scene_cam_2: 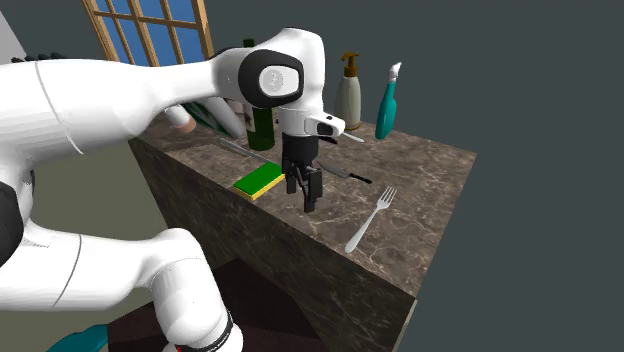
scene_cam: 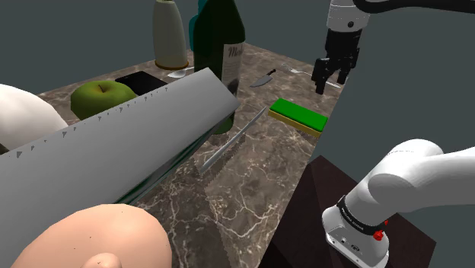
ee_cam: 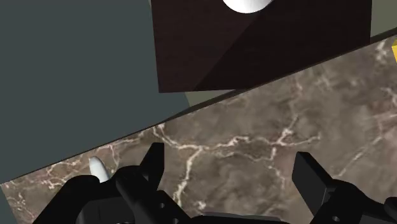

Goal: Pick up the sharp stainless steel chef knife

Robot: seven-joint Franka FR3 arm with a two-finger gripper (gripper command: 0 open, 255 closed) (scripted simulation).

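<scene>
The chef knife (scene_cam: 263,79) is small, with a grey blade and a black handle. It lies flat on the brown marble counter (scene_cam: 251,190) beyond the green sponge (scene_cam: 299,114). My black gripper (scene_cam: 331,82) hangs open above the counter's edge, to the shoulder view's right of the knife, with nothing between its fingers. In the second exterior view the gripper (scene_cam_2: 303,195) hovers between the sponge (scene_cam_2: 259,180) and a white fork (scene_cam_2: 372,220), with the knife (scene_cam_2: 345,174) just behind it. The wrist view has the gripper (ee_cam: 232,184) over bare marble near the counter edge, fingers wide apart.
A long thin grey metal utensil (scene_cam: 232,141) lies mid-counter. A dark green bottle (scene_cam: 219,46), a white bottle (scene_cam: 169,34) and a green apple (scene_cam: 101,95) stand behind. A soap dispenser (scene_cam_2: 348,90) and a teal spray bottle (scene_cam_2: 388,100) stand at the far end. The dark stand (ee_cam: 254,44) sits below the edge.
</scene>
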